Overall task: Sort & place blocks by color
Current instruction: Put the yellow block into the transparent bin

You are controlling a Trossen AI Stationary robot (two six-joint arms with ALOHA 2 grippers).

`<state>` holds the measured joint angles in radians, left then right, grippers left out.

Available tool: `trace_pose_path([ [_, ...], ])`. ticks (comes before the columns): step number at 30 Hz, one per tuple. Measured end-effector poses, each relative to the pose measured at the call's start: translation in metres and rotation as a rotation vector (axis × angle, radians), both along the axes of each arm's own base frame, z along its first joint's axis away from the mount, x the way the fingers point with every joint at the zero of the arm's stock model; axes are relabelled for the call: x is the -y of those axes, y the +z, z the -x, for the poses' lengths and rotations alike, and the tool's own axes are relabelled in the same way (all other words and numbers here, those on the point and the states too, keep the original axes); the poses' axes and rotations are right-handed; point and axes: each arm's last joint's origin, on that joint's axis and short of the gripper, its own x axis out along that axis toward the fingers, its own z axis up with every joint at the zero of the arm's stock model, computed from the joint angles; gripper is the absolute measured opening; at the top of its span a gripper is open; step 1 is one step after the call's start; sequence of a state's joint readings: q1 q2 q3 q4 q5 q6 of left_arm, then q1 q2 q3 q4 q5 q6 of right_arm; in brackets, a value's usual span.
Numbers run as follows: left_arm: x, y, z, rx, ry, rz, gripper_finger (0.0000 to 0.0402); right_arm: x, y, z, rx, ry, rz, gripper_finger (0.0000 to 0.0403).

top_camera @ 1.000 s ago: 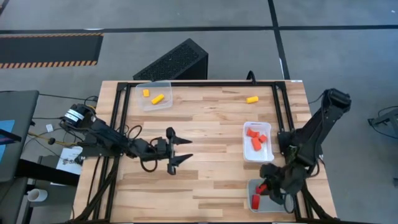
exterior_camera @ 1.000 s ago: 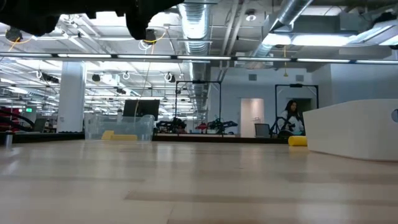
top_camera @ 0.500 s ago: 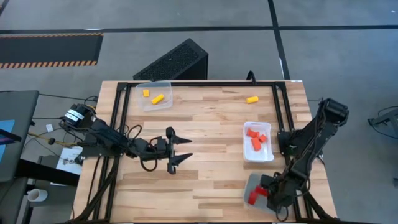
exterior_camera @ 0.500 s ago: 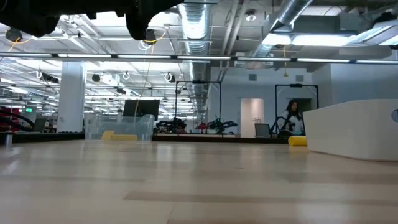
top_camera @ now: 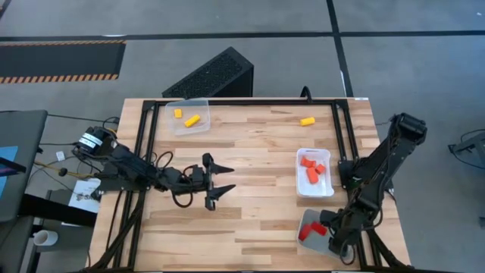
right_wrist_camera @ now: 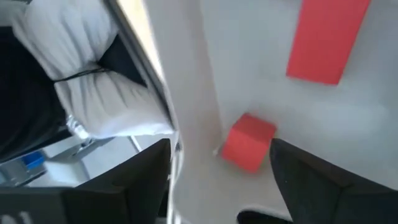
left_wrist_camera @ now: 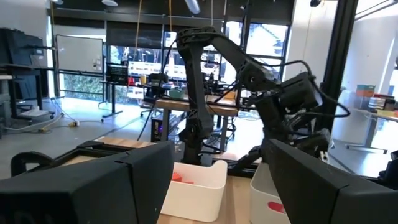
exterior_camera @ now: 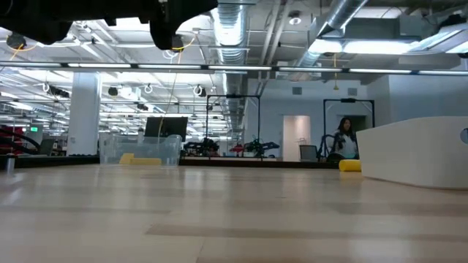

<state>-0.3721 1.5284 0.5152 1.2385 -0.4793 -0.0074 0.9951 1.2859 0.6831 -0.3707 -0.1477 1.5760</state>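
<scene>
Three red blocks, a cube (right_wrist_camera: 249, 142) and two bars (right_wrist_camera: 326, 40), lie on the floor of the near right tray (top_camera: 306, 218); they show as a red patch (top_camera: 311, 228) from above. My right gripper (right_wrist_camera: 221, 180) hangs open above them, slanting down, touching none. Orange blocks (top_camera: 312, 170) lie in a white tray (top_camera: 300, 182) at mid right. Yellow blocks (top_camera: 187, 117) lie in a clear tray (top_camera: 199, 104) at the far left. One yellow block (top_camera: 307, 120) rests on the table at the far right. My left gripper (top_camera: 223, 183) waits open over the table's middle left.
A black frame (top_camera: 227, 102) runs around the table's far and side edges. A black box (top_camera: 212, 76) stands on the floor behind the table. In the low view a person (exterior_camera: 344, 139) shows far off in the room. Bare wood lies between the trays.
My right gripper has sunk a little over the near right tray and its wrist has rolled. A red block that was at its fingers now lies in the tray, apart from them.
</scene>
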Motion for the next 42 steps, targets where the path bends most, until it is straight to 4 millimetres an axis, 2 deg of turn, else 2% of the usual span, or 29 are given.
trace_pose_path([
  [5, -0.007, 0.000, -0.002, 0.000, 0.026, -0.006, 0.0244, 0.001, 0.022, -0.001, 0.049, 0.020, -0.045, 0.0286],
  [10, -0.030, 0.001, -0.009, 0.008, 0.050, -0.037, 0.0244, 0.017, 0.053, -0.013, 0.306, 0.030, -0.026, 0.0286],
  [18, -0.106, -0.002, -0.018, 0.000, 0.006, 0.027, 0.0244, 0.080, 0.093, -0.027, 0.723, 0.030, 0.157, 0.0286],
  [23, -0.132, -0.006, -0.016, -0.034, 0.050, 0.080, 0.0244, 0.115, 0.105, -0.032, 0.881, 0.036, 0.349, 0.0286],
  [27, -0.137, -0.007, -0.015, -0.043, 0.067, 0.087, 0.0244, 0.135, 0.108, -0.036, 0.946, 0.019, 0.520, 0.0286],
  [31, -0.140, -0.006, -0.014, -0.029, 0.094, 0.088, 0.0244, 0.153, 0.099, -0.039, 0.950, -0.023, 0.643, 0.0286],
  [38, -0.152, -0.006, -0.012, -0.023, 0.153, 0.093, 0.0244, 0.185, 0.074, -0.032, 0.957, -0.113, 0.671, 0.0286],
  [42, -0.159, -0.004, -0.011, -0.007, 0.178, 0.092, 0.0244, 0.198, 0.070, -0.020, 0.969, -0.185, 0.719, 0.0286],
])
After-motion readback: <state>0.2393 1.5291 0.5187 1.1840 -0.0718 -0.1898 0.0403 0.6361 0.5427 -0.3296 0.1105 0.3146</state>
